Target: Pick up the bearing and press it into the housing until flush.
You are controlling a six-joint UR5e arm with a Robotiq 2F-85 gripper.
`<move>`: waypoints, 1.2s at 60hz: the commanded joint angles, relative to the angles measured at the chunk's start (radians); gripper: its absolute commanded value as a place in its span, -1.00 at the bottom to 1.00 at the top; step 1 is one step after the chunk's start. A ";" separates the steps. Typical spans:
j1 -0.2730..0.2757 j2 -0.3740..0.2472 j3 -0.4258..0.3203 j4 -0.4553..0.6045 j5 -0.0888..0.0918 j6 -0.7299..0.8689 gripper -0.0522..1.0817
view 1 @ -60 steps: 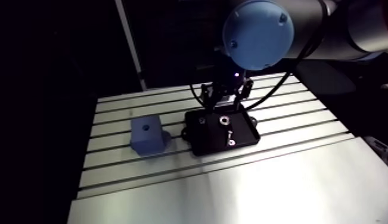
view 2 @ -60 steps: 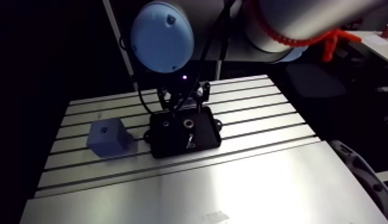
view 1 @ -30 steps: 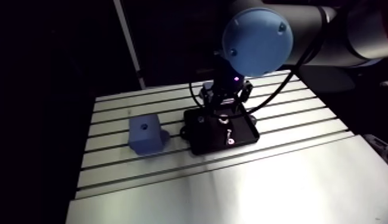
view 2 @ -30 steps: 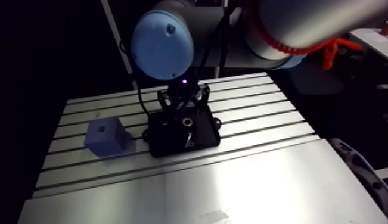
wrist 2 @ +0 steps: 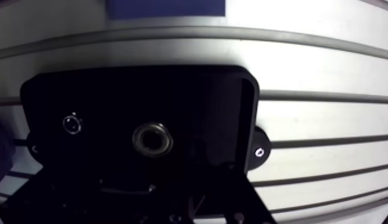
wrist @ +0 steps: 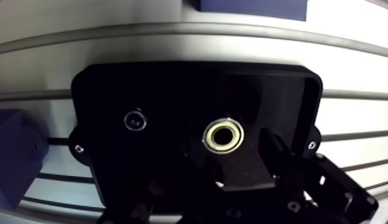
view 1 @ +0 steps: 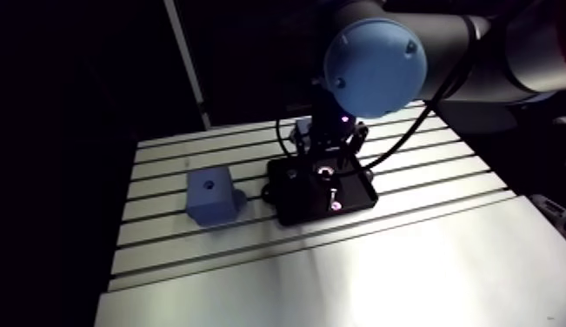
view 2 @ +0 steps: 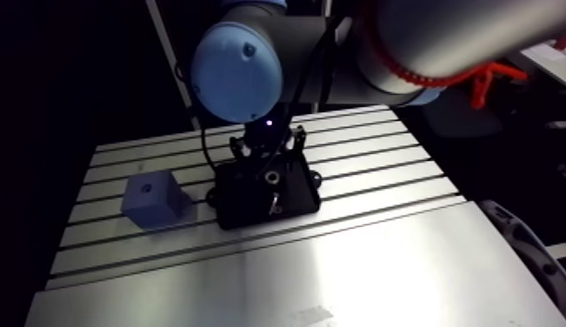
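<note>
A small metal ring bearing (wrist: 223, 136) lies flat inside a shallow black tray (wrist: 172, 83) on the slotted aluminium counter (view 1: 382, 278), with a smaller ring (wrist: 135, 120) beside it in the same tray. The end effector (wrist: 230, 154) hangs low over the tray, its fingers spread apart and gripping nothing, the bearing just ahead of them. The blue housing block (view 1: 209, 196) stands on the counter near the tray, not touching it.
</note>
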 commanded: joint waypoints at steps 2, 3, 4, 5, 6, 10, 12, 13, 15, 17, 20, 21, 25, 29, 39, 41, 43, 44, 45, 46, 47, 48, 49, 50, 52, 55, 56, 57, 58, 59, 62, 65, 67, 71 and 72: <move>-0.004 0.005 0.006 0.000 0.000 0.004 -0.33; -0.004 0.005 0.006 0.000 0.000 0.004 -0.33; -0.004 0.005 0.006 0.000 0.000 0.004 -0.33; -0.004 0.005 0.006 0.000 0.000 0.004 -0.33; -0.004 0.005 0.006 0.000 0.000 0.004 -0.32; -0.004 0.005 0.006 0.000 0.000 0.005 -0.26; -0.004 0.005 0.006 0.000 0.000 0.006 -0.26; -0.004 0.005 0.006 0.000 0.000 0.006 -0.26; -0.004 0.005 0.006 0.000 0.000 0.006 -0.26; -0.004 0.005 0.006 0.000 0.000 0.006 -0.26; -0.004 0.005 0.006 0.000 0.000 0.006 -0.26; -0.004 0.005 0.006 0.000 0.000 0.006 -0.26; -0.004 0.005 0.006 0.000 0.000 0.004 -0.22; -0.004 0.006 0.006 0.000 0.000 0.006 -0.21; -0.004 0.009 0.006 -0.002 0.000 0.006 -0.14; -0.004 0.009 0.006 -0.002 0.000 0.007 -0.14; -0.004 0.009 0.005 -0.002 0.000 0.006 -0.14; -0.004 0.009 0.006 -0.002 0.000 0.006 -0.13; -0.004 0.009 0.006 -0.002 0.000 0.006 -0.13; -0.004 0.009 0.006 0.000 0.000 0.006 -0.12; -0.004 0.009 0.006 0.000 0.000 0.006 -0.12; -0.004 0.009 0.006 -0.001 0.000 0.006 -0.09; -0.004 0.009 0.006 -0.001 0.000 0.006 -0.09; -0.004 0.009 0.005 -0.002 0.000 0.006 -0.07; -0.004 0.010 0.006 -0.002 0.000 0.006 -0.06; -0.004 0.011 0.005 -0.002 0.000 0.006 -0.05; -0.004 0.011 0.006 -0.002 0.000 0.006 -0.04; -0.004 0.011 0.006 -0.002 0.000 0.006 -0.04; -0.004 0.011 0.006 0.000 0.000 0.006 -0.03; -0.004 0.011 0.006 0.000 0.000 0.006 -0.03; -0.004 0.011 0.006 0.000 0.000 0.007 0.02; -0.004 0.012 0.006 0.000 0.001 0.006 0.02; -0.004 0.011 0.006 0.000 0.000 0.006 0.03; -0.004 0.011 0.006 -0.001 0.000 0.006 0.04; -0.004 0.011 0.006 -0.001 0.000 0.006 0.04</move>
